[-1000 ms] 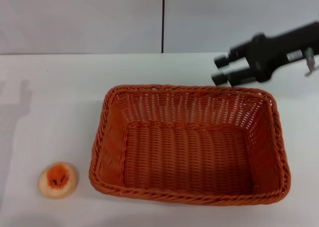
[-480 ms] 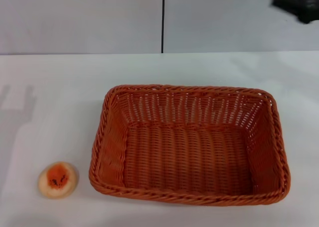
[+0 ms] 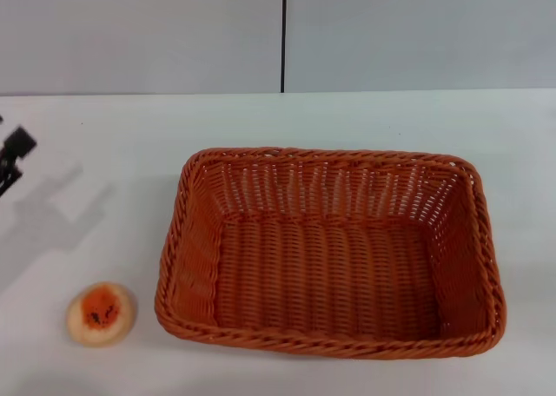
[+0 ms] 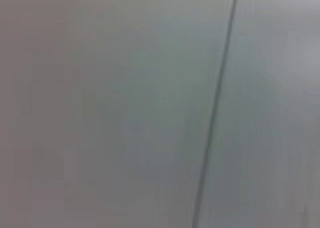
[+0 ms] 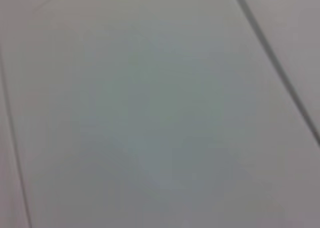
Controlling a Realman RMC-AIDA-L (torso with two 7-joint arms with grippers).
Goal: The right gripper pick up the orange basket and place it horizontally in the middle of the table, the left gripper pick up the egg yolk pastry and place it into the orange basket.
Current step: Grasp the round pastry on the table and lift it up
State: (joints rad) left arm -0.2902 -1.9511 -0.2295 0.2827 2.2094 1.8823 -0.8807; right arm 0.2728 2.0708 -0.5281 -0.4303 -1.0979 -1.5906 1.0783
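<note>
Only the tip of the left gripper [image 3: 12, 157] shows, at the left edge of the head view, above the table [image 3: 104, 153] and casting a shadow on it; two black finger ends poke in with a small gap between them, holding nothing, though how wide the jaws stand cannot be told. It hangs well apart from the egg yolk pastry [image 3: 101, 313], which lies on the white surface near the front left corner, just beside the near-left corner of the orange basket [image 3: 326, 253] without touching it. The basket sits lengthwise across the middle of the table, upright. Both wrist views show only a pale grey wall with a dark seam
</note>
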